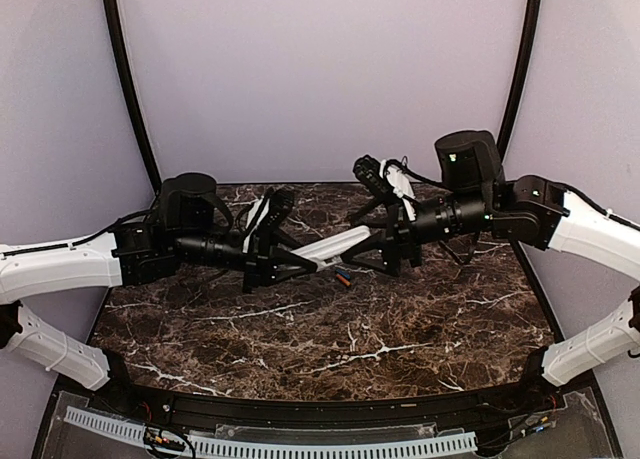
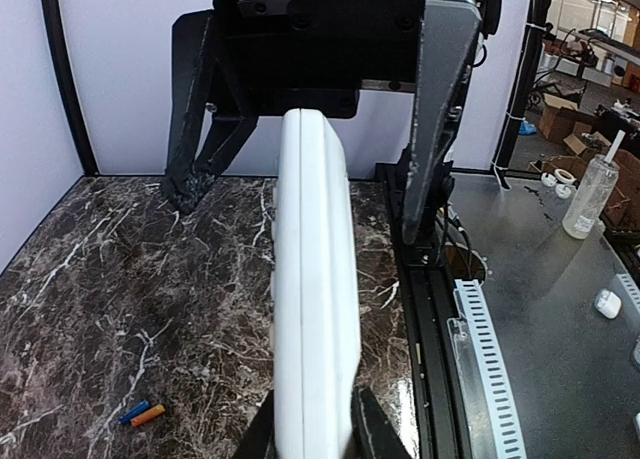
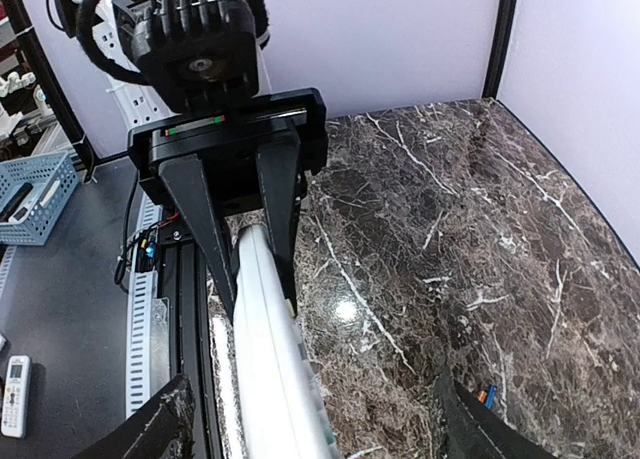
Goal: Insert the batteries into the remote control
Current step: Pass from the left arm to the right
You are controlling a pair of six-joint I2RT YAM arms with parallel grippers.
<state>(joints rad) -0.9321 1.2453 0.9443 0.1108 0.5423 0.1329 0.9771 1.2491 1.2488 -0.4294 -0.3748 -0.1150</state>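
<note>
The white remote control point(image 1: 340, 245) hangs in the air over the marble table, edge-on in both wrist views point(image 2: 310, 309) point(image 3: 275, 379). My left gripper point(image 1: 305, 262) point(image 2: 315, 434) is shut on its near end, one finger on each flat face. My right gripper point(image 1: 375, 251) point(image 3: 315, 424) is open wide, its fingers point(image 2: 195, 174) standing apart on either side of the remote's other end without touching it. The orange and blue batteries point(image 1: 343, 277) lie side by side on the table below the remote; they also show in the left wrist view point(image 2: 140, 414) and the right wrist view point(image 3: 486, 394).
The dark marble table point(image 1: 300, 329) has a black rail and a white slotted cable strip point(image 1: 300, 444) at its near edge. Off the table are a blue basket point(image 3: 35, 194), a second remote point(image 3: 14, 379) and a spray bottle point(image 2: 590, 194).
</note>
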